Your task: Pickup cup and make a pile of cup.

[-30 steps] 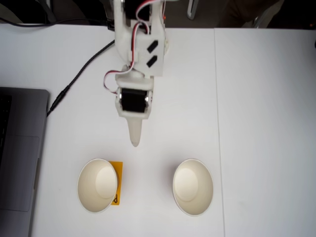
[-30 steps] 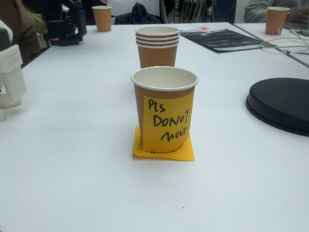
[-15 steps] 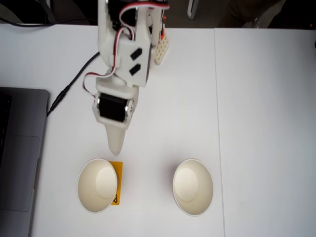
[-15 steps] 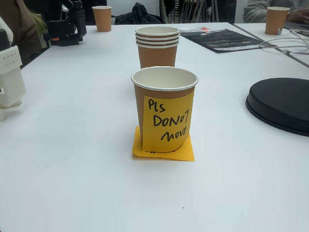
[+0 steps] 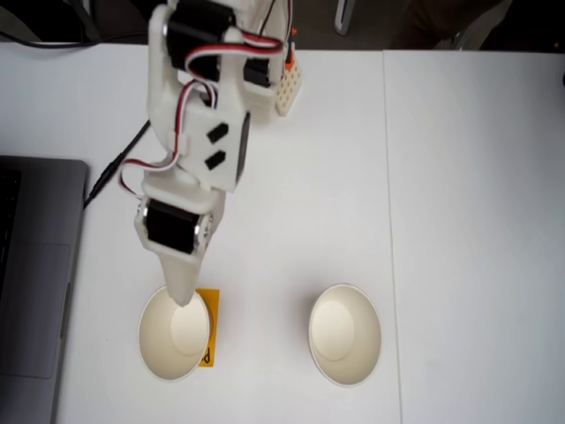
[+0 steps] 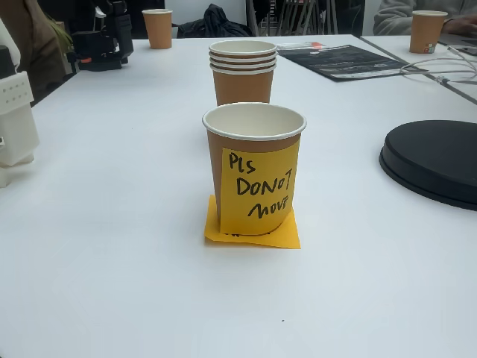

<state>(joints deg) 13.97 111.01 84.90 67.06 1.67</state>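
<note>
In a fixed view from above, two cream-white paper cups stand upright near the bottom edge. The left cup (image 5: 173, 343) has my gripper (image 5: 182, 299) over its upper rim. Just one tapered white finger shows, and the jaws are shut on nothing. The right cup (image 5: 344, 334) stands apart, untouched. In the table-level fixed view, a cup (image 6: 254, 125) with a handwritten orange-yellow label (image 6: 259, 186) on its wall stands at the middle. A nested pile of cups (image 6: 242, 73) stands behind it.
A flat orange sticky note (image 5: 210, 302) lies under the left cup's right side, also seen flat (image 6: 252, 237). A grey laptop (image 5: 35, 283) and a black cable (image 5: 119, 163) lie at left. A black round disc (image 6: 432, 160) and a white robot part (image 6: 15, 119) flank the cups.
The arm swung left and toward the bottom of the view from above. Its tip went from the bare table above the cups to the left cup's rim. Cups unmoved.
</note>
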